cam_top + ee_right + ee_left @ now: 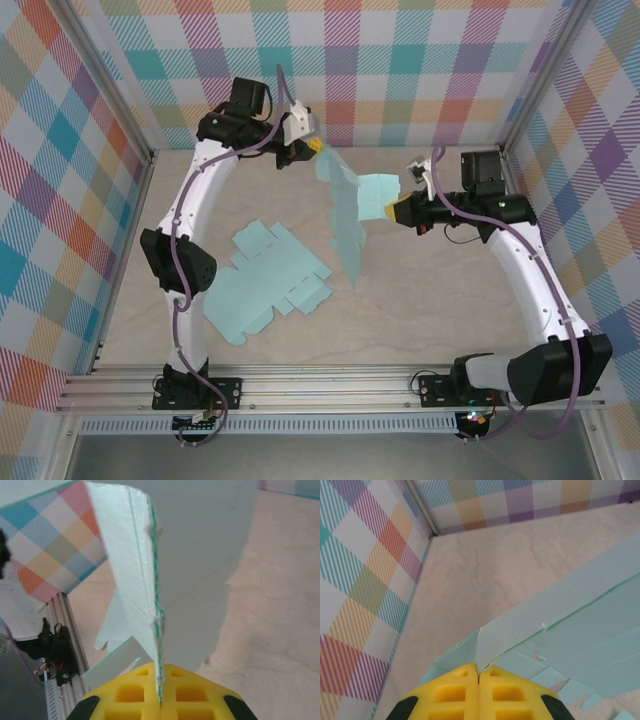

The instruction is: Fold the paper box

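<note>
A pale beige, faintly marbled table (450, 310) fills the space between plaid walls (70, 200) on the left, far and right sides, with a silver metal rail (330, 385) running along its near edge. One flat paper box blank (265, 285), light blue and fully unfolded with its flaps and tabs spread out, lies directly on the table left of centre, set at a slant. A second sheet (345, 215) of the same blue paper stands up over the middle of the table, and whether its lower tip touches the surface cannot be told.
</note>
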Controlling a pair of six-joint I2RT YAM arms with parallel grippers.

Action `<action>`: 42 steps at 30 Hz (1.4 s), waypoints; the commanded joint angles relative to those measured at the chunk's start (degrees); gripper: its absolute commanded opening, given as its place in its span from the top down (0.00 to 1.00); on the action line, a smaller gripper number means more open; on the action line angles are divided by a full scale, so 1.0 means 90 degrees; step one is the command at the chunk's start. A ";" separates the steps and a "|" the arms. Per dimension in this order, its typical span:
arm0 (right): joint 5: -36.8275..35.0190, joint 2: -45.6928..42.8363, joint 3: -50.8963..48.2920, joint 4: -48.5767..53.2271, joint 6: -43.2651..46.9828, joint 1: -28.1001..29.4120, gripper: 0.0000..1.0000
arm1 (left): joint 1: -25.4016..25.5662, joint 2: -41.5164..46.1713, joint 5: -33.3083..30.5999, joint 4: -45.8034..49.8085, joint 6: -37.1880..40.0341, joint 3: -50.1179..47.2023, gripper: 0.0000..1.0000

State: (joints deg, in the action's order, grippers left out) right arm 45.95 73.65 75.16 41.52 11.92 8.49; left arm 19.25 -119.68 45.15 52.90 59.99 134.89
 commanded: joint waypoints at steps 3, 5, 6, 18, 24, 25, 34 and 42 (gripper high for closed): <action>-0.0549 -0.0002 -0.0433 -0.0266 -0.0494 -0.0276 1.00 | 0.0859 0.0642 -0.1709 -0.0107 -0.0739 -0.0730 1.00; -0.0748 0.0118 -0.0515 -0.0220 -0.0574 -0.0346 0.98 | 0.1097 0.0624 -0.2302 -0.0402 -0.1196 -0.0965 1.00; -0.0819 0.0185 -0.0559 -0.0227 -0.0624 -0.0386 0.97 | 0.1172 0.0600 -0.2526 -0.0527 -0.1420 -0.1042 1.00; -0.1483 0.0896 -0.0686 -0.0458 -0.1421 -0.0782 0.59 | 0.1280 0.0336 -0.3327 -0.1171 -0.2460 -0.1531 1.00; -0.1726 0.0759 -0.0362 -0.0214 -0.1690 -0.0880 0.46 | 0.1309 -0.0031 -0.4135 -0.1373 -0.3005 -0.1422 1.00; -0.1806 0.0719 -0.0299 -0.0156 -0.1742 -0.0902 0.45 | 0.1318 -0.0093 -0.4230 -0.1376 -0.3072 -0.1382 1.00; -0.2510 0.0643 0.0350 0.0348 -0.2658 -0.1089 0.40 | 0.1539 -0.0988 -0.5197 -0.1090 -0.3616 -0.0677 1.00; -0.2368 0.1201 0.1229 0.0357 -0.3610 -0.1129 0.39 | 0.1786 -0.1077 -0.5542 -0.1432 -0.3457 -0.0880 1.00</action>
State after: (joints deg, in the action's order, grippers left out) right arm 23.59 81.84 82.70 44.25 -15.88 -1.43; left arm 34.50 -129.93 -2.90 41.74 29.12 126.52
